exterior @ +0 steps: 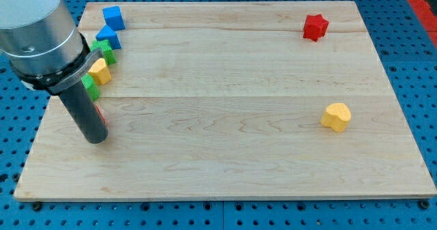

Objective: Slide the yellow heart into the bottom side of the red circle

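Yellow heart (336,117) lies far at the 3 o'clock side of my tip (97,138), well apart. Red circle (99,112) is mostly hidden behind the rod, just beside my tip. My tip holds nothing, touching no block clearly.

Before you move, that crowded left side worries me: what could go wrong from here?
1. The yellow heart lies far at the view's right, my tip at the left; on so long a push it may slip sideways.
2. The red block beside my tip is mostly hidden by the rod, so its shape is unconfirmed.
3. A green block and a yellow block sit just above it and could get knocked.
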You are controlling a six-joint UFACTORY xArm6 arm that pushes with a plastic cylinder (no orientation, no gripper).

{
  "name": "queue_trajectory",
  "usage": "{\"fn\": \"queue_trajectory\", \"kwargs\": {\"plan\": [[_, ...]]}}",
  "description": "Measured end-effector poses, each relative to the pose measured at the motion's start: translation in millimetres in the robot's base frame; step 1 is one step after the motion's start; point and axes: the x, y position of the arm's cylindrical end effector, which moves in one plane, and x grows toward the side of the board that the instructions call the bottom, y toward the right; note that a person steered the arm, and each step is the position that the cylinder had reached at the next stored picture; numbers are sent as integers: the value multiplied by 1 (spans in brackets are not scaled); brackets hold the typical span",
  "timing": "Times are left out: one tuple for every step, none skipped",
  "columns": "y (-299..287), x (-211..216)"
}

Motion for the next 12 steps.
{"fn": "queue_trajectory", "kwargs": {"plan": [[-11,-6],[-21,-6],[7,11],[70,0],[138,-75],[233,-123],[308,-90],[394,-76],[432,-66],[437,-7],[395,-15],[352,-28]]}}
